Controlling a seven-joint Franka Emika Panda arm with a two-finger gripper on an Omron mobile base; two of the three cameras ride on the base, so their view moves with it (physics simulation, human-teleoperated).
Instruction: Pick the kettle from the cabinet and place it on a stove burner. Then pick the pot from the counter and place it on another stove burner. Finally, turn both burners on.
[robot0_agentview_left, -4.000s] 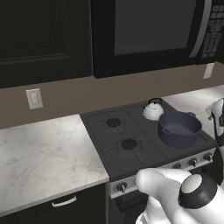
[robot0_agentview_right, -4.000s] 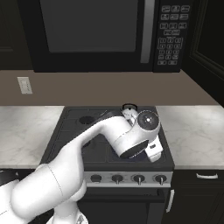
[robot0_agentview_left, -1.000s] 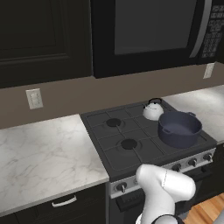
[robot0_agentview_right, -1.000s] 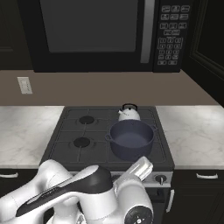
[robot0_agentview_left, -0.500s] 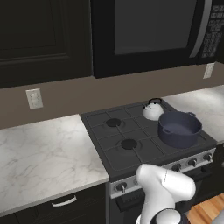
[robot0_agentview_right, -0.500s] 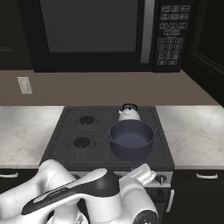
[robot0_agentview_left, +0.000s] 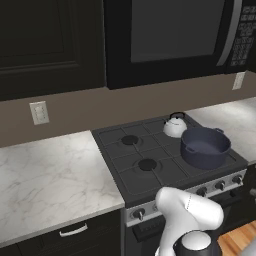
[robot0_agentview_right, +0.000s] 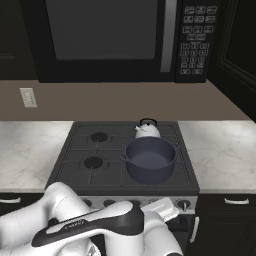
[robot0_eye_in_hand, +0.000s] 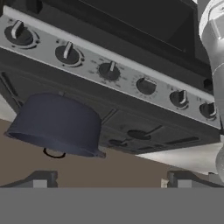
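The kettle sat on a rear burner right of frame centre, and the pot just in front on another; both placements looked done; the gripper was wide open and empty before the knobs; lighting remained.

arm now folded low before the stove front, off the pot, its elbow swung lower
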